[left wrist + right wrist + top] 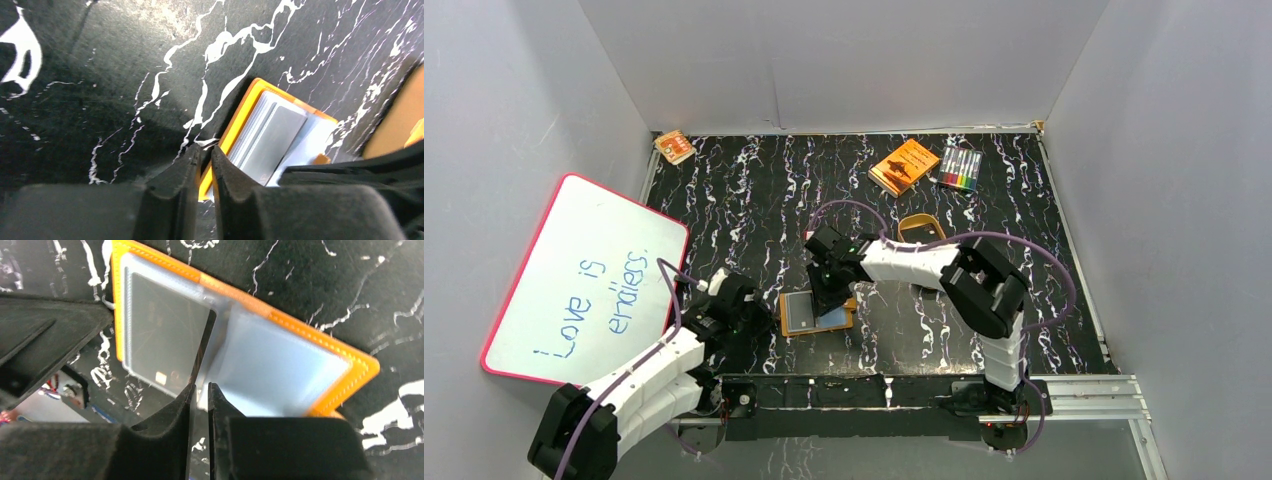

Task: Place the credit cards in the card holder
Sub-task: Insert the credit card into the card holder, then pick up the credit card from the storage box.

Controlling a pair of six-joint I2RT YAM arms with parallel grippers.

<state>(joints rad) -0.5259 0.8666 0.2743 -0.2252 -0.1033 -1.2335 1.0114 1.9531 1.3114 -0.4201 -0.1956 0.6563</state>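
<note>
1. The work surface is a black marbled table (724,180) inside grey walls; a whiteboard (584,270) leans at the left.
2. I see the left gripper (204,152) nearly closed at the card holder (300,329) rim. I cannot tell whether it pinches the rim.
3. The holder lies open near centre, with a grey credit card (165,330) seated in its left half.
4. The right gripper (200,387) stands a sliver apart over the fold with no card between its fingers.
</note>
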